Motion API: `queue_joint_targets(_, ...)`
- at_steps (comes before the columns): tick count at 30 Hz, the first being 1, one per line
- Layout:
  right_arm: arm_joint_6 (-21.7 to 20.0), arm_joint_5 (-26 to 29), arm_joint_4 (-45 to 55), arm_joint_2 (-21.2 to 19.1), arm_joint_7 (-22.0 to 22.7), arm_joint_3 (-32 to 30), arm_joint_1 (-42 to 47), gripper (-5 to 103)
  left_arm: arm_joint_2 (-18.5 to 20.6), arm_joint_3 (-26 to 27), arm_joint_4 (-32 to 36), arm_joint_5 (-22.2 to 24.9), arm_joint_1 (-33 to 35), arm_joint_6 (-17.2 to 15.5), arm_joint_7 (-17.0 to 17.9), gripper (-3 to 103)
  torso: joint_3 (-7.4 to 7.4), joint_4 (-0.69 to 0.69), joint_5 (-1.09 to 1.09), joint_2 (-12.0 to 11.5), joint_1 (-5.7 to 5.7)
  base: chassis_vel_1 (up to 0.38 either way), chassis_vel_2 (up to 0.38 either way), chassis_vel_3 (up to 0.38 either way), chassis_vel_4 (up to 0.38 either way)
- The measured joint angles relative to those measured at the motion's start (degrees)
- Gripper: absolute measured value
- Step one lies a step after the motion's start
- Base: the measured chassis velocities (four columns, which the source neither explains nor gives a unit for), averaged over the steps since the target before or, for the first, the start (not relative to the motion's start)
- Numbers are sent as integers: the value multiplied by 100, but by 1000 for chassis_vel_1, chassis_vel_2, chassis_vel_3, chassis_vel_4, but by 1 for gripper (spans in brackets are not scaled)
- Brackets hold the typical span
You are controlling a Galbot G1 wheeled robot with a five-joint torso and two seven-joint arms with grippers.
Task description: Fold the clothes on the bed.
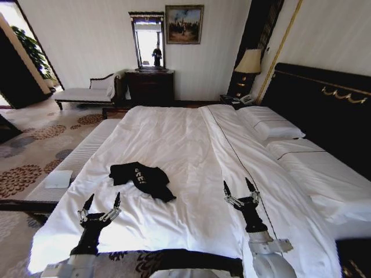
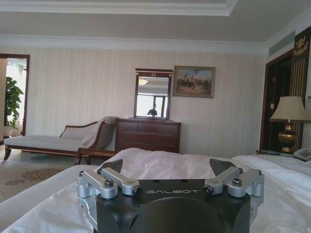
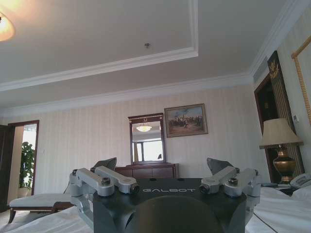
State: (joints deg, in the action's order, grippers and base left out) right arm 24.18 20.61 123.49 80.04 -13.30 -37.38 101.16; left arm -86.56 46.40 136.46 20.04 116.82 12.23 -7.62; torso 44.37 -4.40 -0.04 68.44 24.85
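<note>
Loosely crumpled clothes (image 1: 142, 179) on bed (image 1: 191, 150)

Matt black cloth T-shirt (image 1: 142, 179), crumpled

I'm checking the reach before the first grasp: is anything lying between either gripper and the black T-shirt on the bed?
Nothing visible does. The black T-shirt lies crumpled on the white duvet; bare duvet alone separates it from the open left gripper just below it and the open right gripper off to its right.

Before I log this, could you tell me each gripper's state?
Left gripper: open, empty, above the bed.
Right gripper: open, empty, above the bed.
</note>
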Motion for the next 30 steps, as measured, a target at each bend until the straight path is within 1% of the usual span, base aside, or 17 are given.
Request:
queue_joint_targets(17,18,-16,-100,19,-40,4,-1,100,6,-2,-58,-11,-27,23,2,100,1,0,0,0,2,100,109,-100,-112)
queue_joint_targets(22,26,-35,-116,45,-86,3,1,100,38,27,-58,6,-27,28,5,100,0,0,-2,0,2,72,75,-60,-57)
queue_joint_targets(30,26,-83,-120,71,-88,-8,16,100,63,32,-90,28,-48,38,6,100,1,-1,2,-1,2,0,0,0,0)
